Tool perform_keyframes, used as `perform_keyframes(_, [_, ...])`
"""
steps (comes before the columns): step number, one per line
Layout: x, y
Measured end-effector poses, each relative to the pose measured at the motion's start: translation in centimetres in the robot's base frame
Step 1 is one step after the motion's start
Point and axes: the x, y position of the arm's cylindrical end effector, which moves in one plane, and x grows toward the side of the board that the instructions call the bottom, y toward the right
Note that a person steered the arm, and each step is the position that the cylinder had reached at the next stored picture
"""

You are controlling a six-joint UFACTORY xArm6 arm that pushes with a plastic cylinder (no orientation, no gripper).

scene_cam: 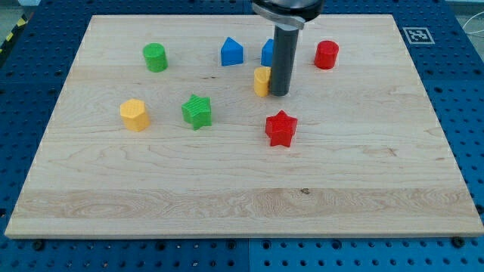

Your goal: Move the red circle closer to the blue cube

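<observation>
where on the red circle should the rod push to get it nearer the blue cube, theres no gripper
Push, don't grip. Set my tip against the red circle's side facing the view's right and slide toward the view's left: the blue cube, partly hidden behind the rod, sits that way. The circle stands upright, so aim at its centre or it may slip aside.

A single camera is covering the scene. It is looking down at an oblique angle from beyond the view's bottom edge, facing toward the view's top. The whole wooden board (242,204) is fitting within the frame, with the blue perforated table (461,91) showing around it on all sides. The board's edge at the view's bottom is appearing wider than the one at the top. The arm is entering from the view's top, cropped by the frame.
</observation>
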Motion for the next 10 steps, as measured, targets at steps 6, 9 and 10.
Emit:
perform_keyframes(6, [-3.3,12.2])
perform_keyframes(9, [-9.4,13.4])
perform_keyframes(10, [-9.4,11.9])
